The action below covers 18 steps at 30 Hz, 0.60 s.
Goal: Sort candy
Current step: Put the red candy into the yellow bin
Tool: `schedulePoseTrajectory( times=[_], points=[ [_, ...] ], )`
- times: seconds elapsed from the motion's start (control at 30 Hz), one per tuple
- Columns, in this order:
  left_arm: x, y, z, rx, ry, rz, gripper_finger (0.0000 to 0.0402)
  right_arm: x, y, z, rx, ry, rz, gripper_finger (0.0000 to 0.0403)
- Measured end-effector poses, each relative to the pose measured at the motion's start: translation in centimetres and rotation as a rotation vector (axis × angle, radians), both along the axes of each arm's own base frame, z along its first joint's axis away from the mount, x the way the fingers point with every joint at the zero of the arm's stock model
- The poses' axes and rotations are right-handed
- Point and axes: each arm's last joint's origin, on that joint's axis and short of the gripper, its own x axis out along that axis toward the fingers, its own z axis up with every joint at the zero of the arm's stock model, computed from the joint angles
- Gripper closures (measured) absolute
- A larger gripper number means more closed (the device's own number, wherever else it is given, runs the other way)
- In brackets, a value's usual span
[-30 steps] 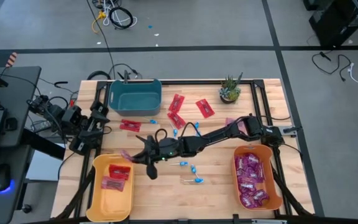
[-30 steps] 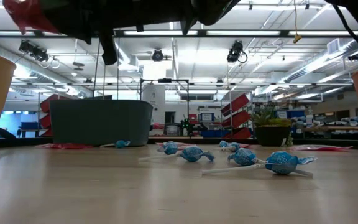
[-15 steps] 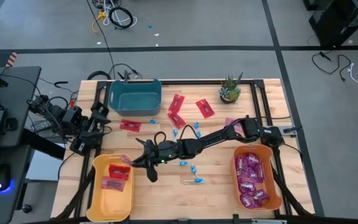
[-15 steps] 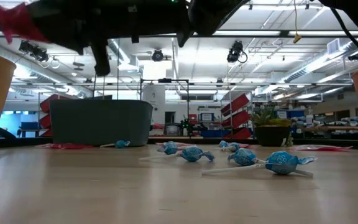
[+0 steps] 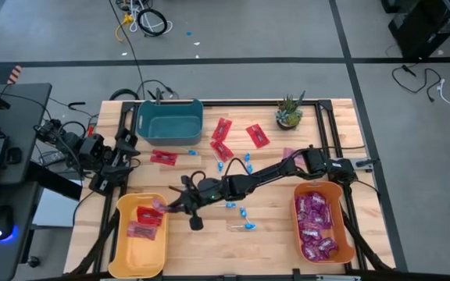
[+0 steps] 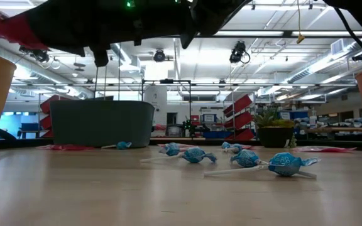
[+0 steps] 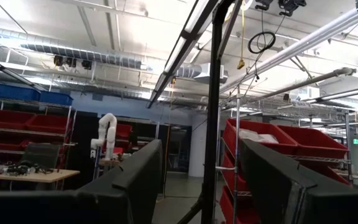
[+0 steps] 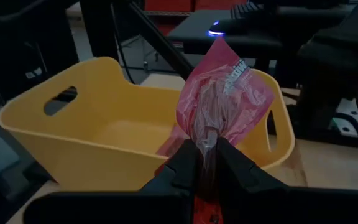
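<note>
We are seeing, most clearly in the right wrist view, the right gripper (image 8: 207, 163) pinching a flat, crinkled red packet (image 8: 219, 99), jaws nearly closed, at the rim of the smooth yellow plastic bin (image 8: 73, 140). From above, it is hanging near the bench's front-left corner. The left gripper (image 5: 109, 173) is waiting, jaws apart, at the left edge.

You see a pale, smooth wooden table (image 5: 272, 234), matt plastic yellow bin (image 8: 98, 134), and a glossy, crinkled red packet (image 8: 219, 102).
</note>
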Motion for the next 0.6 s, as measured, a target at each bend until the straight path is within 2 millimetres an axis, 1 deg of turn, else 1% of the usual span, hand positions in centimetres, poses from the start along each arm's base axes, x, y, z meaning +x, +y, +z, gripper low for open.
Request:
schedulePoseTrajectory(
  times=[0.1,0.3,0.6],
  points=[
    [0.0,0.0,0.0,0.0,0.0,0.0,0.0184,0.0,0.0,0.1,-0.013,-0.017,0.004,0.0364],
    [0.0,0.0,0.0,0.02,-0.005,0.013,0.0183,0.2,-0.2,1.6,0.023,-0.166,0.009,0.0364],
    [0.0,0.0,0.1,0.017,-0.011,0.014,0.0183,0.3,-0.1,1.9,0.023,-0.201,0.011,0.0364]
  ],
)
